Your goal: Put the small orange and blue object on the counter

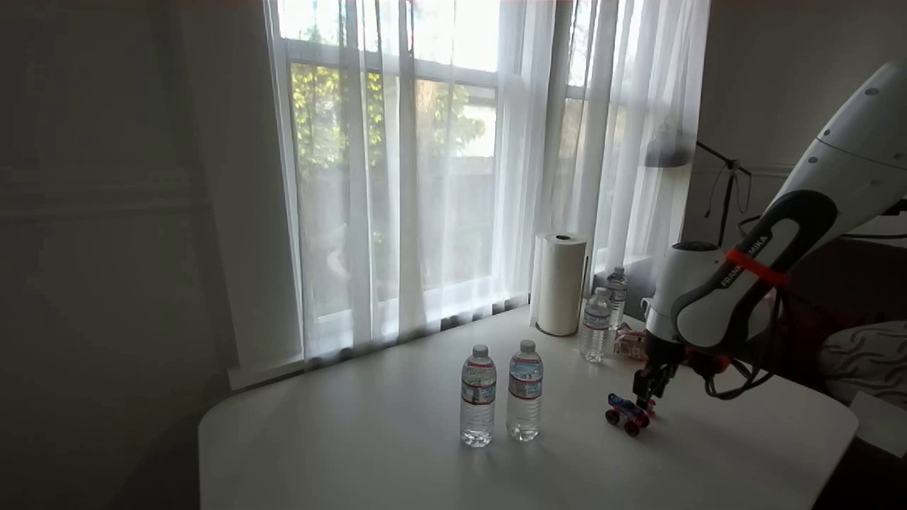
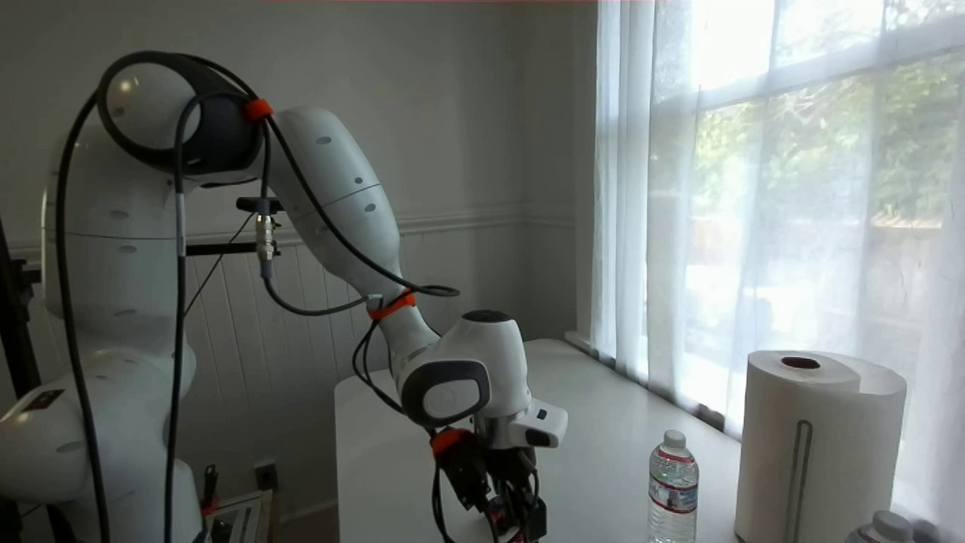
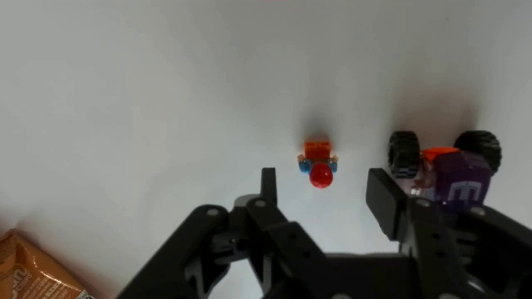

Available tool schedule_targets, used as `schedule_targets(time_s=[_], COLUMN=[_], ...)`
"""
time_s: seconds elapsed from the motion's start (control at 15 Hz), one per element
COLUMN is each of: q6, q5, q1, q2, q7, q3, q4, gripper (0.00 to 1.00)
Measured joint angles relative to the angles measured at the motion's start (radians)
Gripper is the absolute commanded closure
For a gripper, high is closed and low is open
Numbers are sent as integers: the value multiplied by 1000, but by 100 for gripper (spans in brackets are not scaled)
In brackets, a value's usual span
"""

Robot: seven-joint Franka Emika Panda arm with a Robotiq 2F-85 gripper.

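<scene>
The small orange and blue object is a toy figure (image 3: 318, 153) with orange legs, blue arms and a red cap. It is on the pale counter (image 3: 145, 104), which also shows in both exterior views (image 1: 340, 460) (image 2: 595, 467). In an exterior view only a bit of red-orange of the figure (image 1: 651, 406) shows beside the fingertips. My gripper (image 3: 321, 178) is open, pointing down, with the figure between and just ahead of its fingertips, touching neither finger. The gripper also shows low over the counter in both exterior views (image 1: 648, 397) (image 2: 520, 520).
A purple toy truck (image 3: 463, 178) with black tyres stands close beside the right finger; it also shows in an exterior view (image 1: 626, 414). An orange snack bag (image 3: 37, 270) lies lower left. Several water bottles (image 1: 478, 397) and a paper towel roll (image 1: 561, 283) stand on the counter.
</scene>
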Motion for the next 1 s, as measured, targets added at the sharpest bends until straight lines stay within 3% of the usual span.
schedule_targets(time_s=[0.13, 0.47, 1.0], q6=[0, -41, -259], q5=[-4, -56, -66], q1=[0, 3, 3], q2=[-7, -72, -250], q7=[-4, -6, 2], q3=[0, -15, 0], q4=[6, 10, 13], gripper=[0, 0, 0])
